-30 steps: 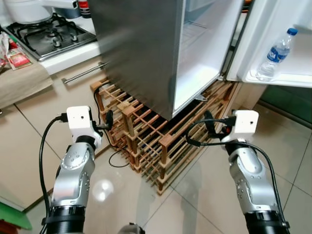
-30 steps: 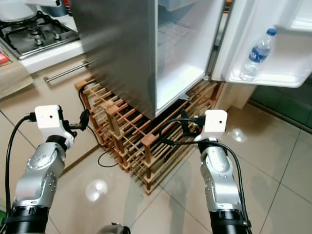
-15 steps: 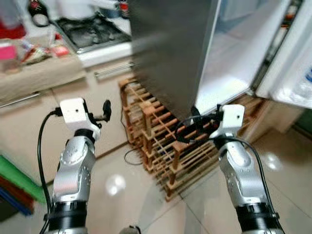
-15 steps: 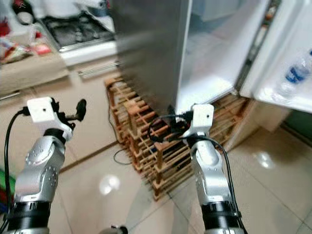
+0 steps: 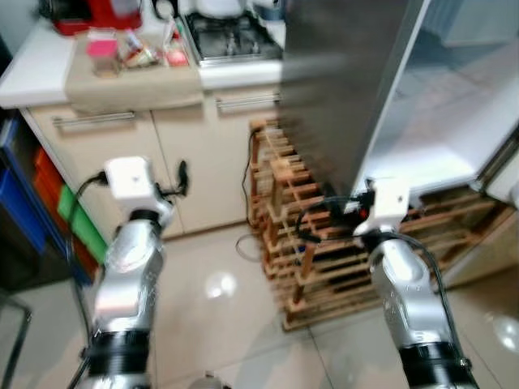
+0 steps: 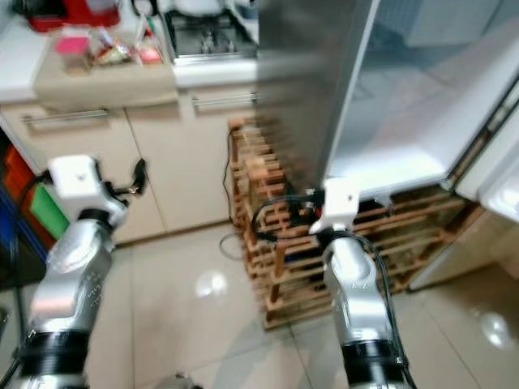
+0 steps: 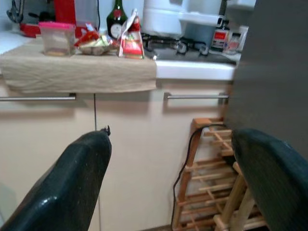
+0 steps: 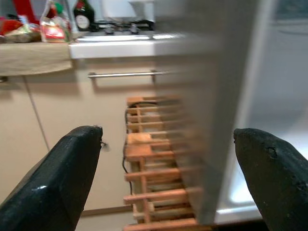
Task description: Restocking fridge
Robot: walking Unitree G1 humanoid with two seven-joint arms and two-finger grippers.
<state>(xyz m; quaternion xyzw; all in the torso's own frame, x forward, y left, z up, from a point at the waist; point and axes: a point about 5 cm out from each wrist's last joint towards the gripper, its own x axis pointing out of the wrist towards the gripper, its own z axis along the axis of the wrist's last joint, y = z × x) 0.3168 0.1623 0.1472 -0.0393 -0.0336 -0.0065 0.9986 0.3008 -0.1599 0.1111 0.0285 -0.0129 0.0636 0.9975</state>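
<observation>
The tall steel-grey fridge (image 5: pixel 349 73) stands at the far right, its white interior (image 5: pixel 454 121) open to the right, its base on a low wooden slatted rack (image 5: pixel 324 243). Left of it, beige cabinets (image 5: pixel 122 154) carry a white countertop (image 5: pixel 32 73) with a gas hob (image 5: pixel 231 36). Both arms are raised over bare glossy floor tiles (image 5: pixel 243 324) on the near side: the left gripper (image 7: pixel 168 187) and right gripper (image 8: pixel 166 178) each hold their black fingers wide apart, holding nothing.
</observation>
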